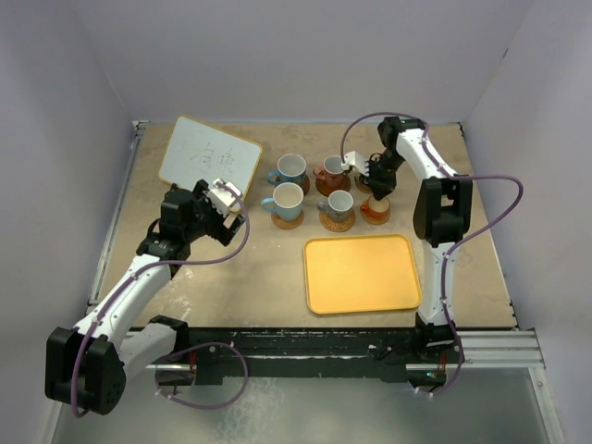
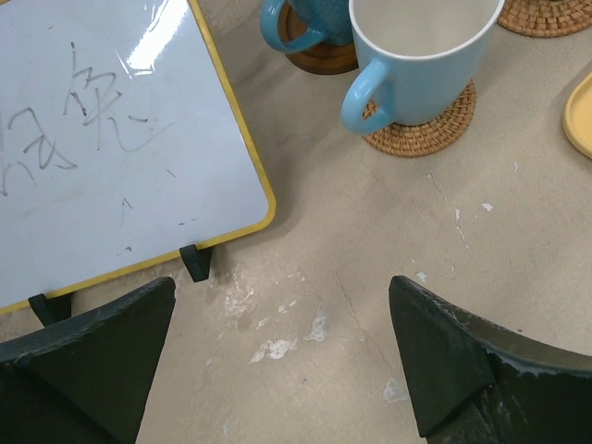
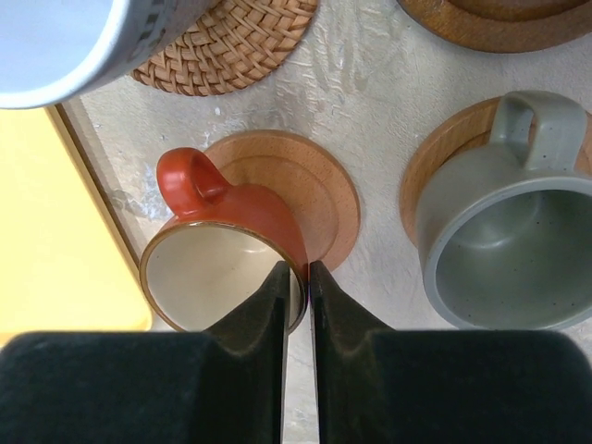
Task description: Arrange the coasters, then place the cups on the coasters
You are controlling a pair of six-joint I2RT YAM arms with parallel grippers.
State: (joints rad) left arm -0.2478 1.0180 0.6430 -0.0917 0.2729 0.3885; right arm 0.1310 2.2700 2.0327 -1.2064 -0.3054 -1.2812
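Note:
A reddish cup rests on an orange-brown coaster, at the right end of the front row in the top view. My right gripper is shut on its rim, one finger inside and one outside. Behind it a grey cup stands on a wooden coaster. My left gripper hangs open over bare table, holding nothing. Ahead of it a light blue cup sits on a woven coaster, and another blue cup on a dark coaster.
A yellow tray lies in front of the cups, its edge close to the reddish cup. A white board with a yellow frame leans at the back left, right by the left gripper. More cups on coasters stand in two rows.

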